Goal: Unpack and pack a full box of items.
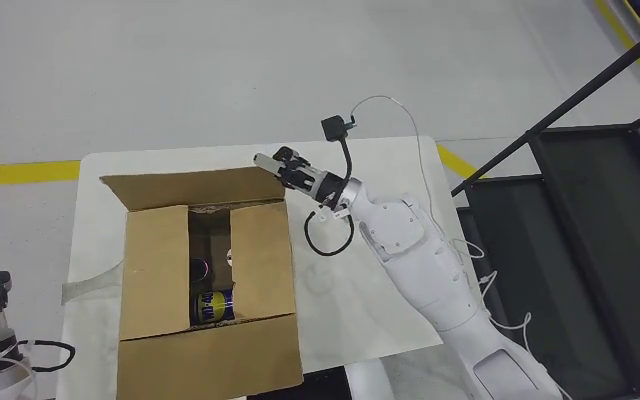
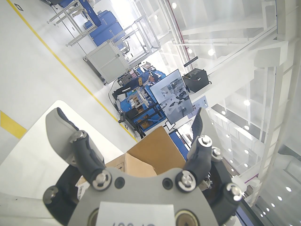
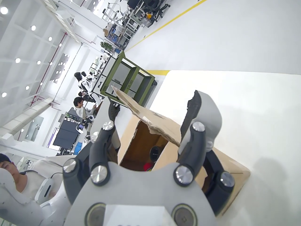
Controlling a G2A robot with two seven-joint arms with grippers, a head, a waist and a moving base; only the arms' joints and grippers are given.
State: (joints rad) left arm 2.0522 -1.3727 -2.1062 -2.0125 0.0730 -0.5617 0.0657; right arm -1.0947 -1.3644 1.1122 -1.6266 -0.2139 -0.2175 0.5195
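Gaping wide beside the box (image 1: 155, 270), right gripper (image 3: 154, 104) holds nothing; left gripper (image 2: 128, 112) gapes empty too.

Top view: set high above the table (image 1: 340, 320), facing down at a steep slant; it takes in the whole cardboard box (image 1: 155, 270) on the left.
Left wrist view: just behind the left gripper (image 2: 128, 114), low at the near left, tilted up past a box flap toward the ceiling (image 2: 223, 12).
Right wrist view: just behind the right gripper (image 3: 154, 102), close over the box's far right corner, facing left.
Shared: box and table, in all three.
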